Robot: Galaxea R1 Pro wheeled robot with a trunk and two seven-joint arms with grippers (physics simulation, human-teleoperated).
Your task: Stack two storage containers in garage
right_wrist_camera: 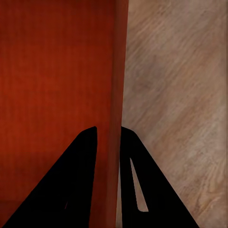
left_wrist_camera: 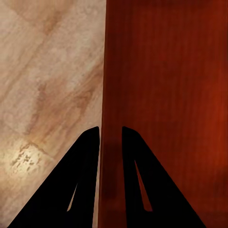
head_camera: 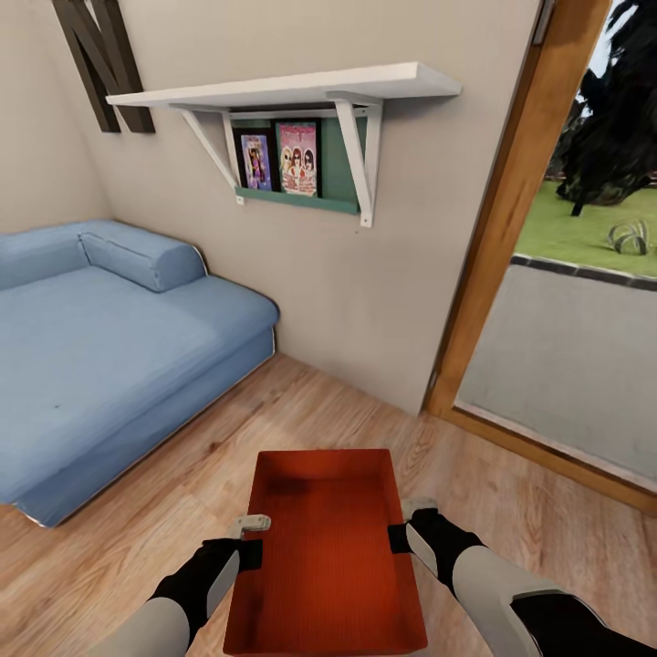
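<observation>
Your sofa (head_camera: pixel 109 338) sits at far left under the letter N (head_camera: pixel 102 55), with the shelf (head_camera: pixel 292 91) on the wall beside it. Your left fingers (head_camera: pixel 248 527) pinch the bin's (head_camera: pixel 328 547) left wall (left_wrist_camera: pixel 110 95), one inside, one outside. The bin hangs between both arms over the wood floor (head_camera: pixel 137 538). Your right fingers (head_camera: pixel 412 513) clamp its right wall (right_wrist_camera: pixel 118 85) the same way. The glass door (head_camera: pixel 566 301) stands at right.

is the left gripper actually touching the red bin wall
Touching. In the left wrist view the left gripper straddles the side wall of the storage container, both fingers pressed against it with no gap.
</observation>
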